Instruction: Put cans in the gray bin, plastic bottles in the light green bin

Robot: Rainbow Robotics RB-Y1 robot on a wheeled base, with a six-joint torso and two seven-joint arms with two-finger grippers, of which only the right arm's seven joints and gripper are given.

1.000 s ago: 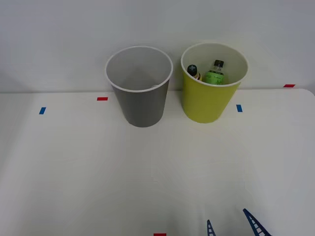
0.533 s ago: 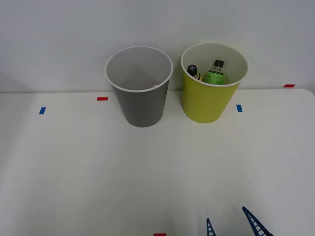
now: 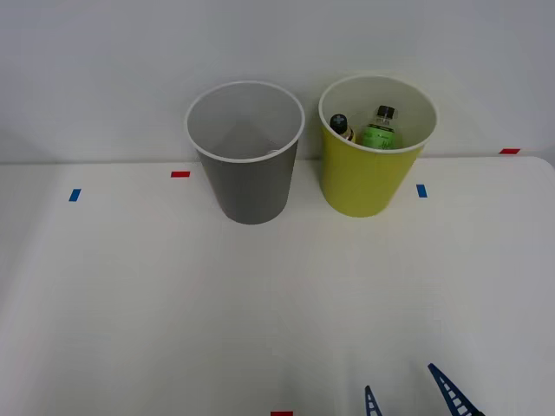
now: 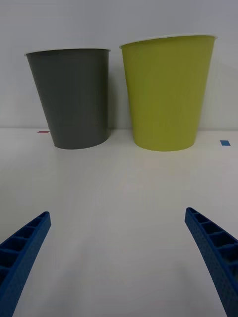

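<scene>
The gray bin (image 3: 250,182) (image 4: 74,99) stands at the back of the white table, left of the light green bin (image 3: 364,178) (image 4: 166,94). Inside the green bin stand two plastic bottles: one clear with a green label (image 3: 380,128) and one with a dark cap and yellow body (image 3: 341,126). Something small and pale shows against the gray bin's inner wall; what it is I cannot tell. My right gripper (image 3: 409,397) (image 4: 119,257) hangs open near the table's front edge, well short of both bins, with nothing between its blue fingers (image 4: 213,247).
Small red tape marks (image 3: 180,174) and blue tape marks (image 3: 421,191) dot the table (image 3: 173,295). A pale wall rises right behind the bins.
</scene>
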